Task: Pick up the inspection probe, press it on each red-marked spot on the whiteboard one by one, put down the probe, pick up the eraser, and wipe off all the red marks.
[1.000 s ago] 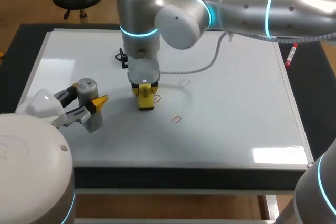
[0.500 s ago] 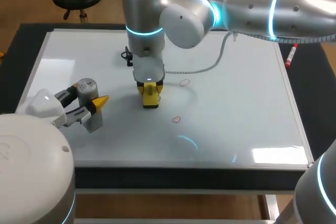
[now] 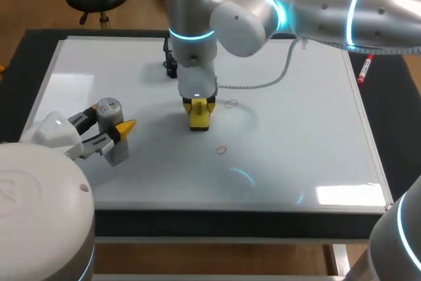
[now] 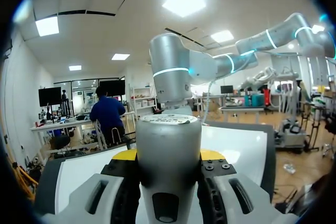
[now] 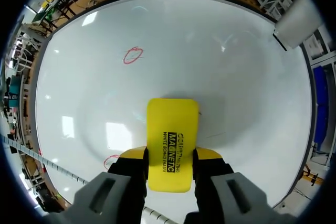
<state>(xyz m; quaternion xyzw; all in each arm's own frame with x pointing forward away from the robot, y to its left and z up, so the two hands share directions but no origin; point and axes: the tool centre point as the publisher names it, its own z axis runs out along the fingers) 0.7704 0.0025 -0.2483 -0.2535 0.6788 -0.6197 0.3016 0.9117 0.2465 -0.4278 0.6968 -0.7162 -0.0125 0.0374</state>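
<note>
- On the black-topped table (image 3: 395, 116) lies a wide, glossy white whiteboard (image 3: 296, 143) that covers nearly all of it. Ceiling lights glare off its near right corner.
- Near the board's middle, the right arm (image 3: 316, 11) comes in from the right side and points straight down. Its right gripper (image 3: 199, 115) is clamped from both sides on a yellow rectangular block eraser (image 3: 199, 120).
- From the right wrist camera, the eraser (image 5: 172, 135) sits between the two yellow-tipped fingers (image 5: 131, 156). Its far end is down on the white surface, as far as I can judge.
- Two small rings drawn in red marker show on the board. One red ring (image 3: 231, 103) is just beside the eraser on its right, and a second ring (image 3: 221, 150) lies nearer the front edge, apart from it.
- At the board's left side the left gripper (image 3: 113, 126) is held well above the table, closed around a silver metal cylindrical probe (image 3: 109, 111). The left wrist camera shows that cylinder (image 4: 168, 156) wedged upright between the yellow tips.
- A red marker pen (image 3: 364, 70) lies on the black strip just off the board's right edge.
</note>
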